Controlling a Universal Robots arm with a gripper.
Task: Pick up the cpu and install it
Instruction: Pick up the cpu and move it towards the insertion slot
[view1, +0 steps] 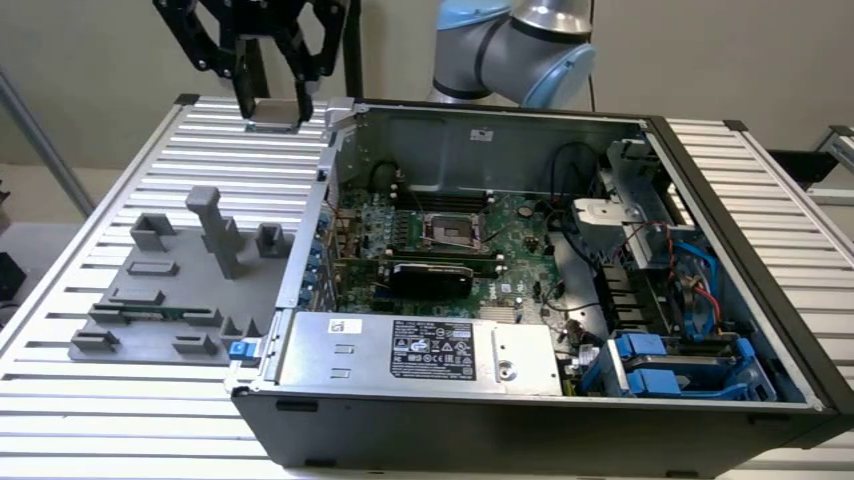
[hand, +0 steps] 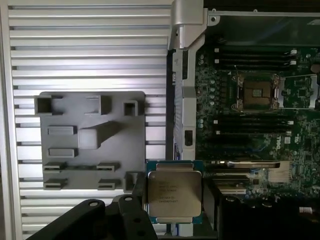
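The cpu (hand: 173, 195) is off the bench (view1: 120, 420) and clamped in the hand (view1: 276, 102). The dark fingers (hand: 137, 195) press against its opposite edges, and its shiny lettered top faces the wrist camera. The chip sits flat and looks square in the grip, not tilted.

Taking the computer case (view1: 534, 430) as the landmark, the hand hangs high at the case's far corner on the exterior view's left, about over the side wall. The grey parts fixture (view1: 174, 290) lies on the bench just outside that same wall. From the wrist the chip appears right over the wall's line, with the fixture to one side and the motherboard to the other.

My reading is that the pick-up is done and the carry towards the case is the step in hand. The install has not begun: the black socket (view1: 451, 232) inside the case stands open and empty, well apart from the chip, nearer the case's middle and beyond the power-supply box (view1: 427, 350) along the near wall.

Seating it would call for clearing the wall, matching the chip squarely to the socket frame, and a level, gentle descent, since a skewed drop could damage the contacts.
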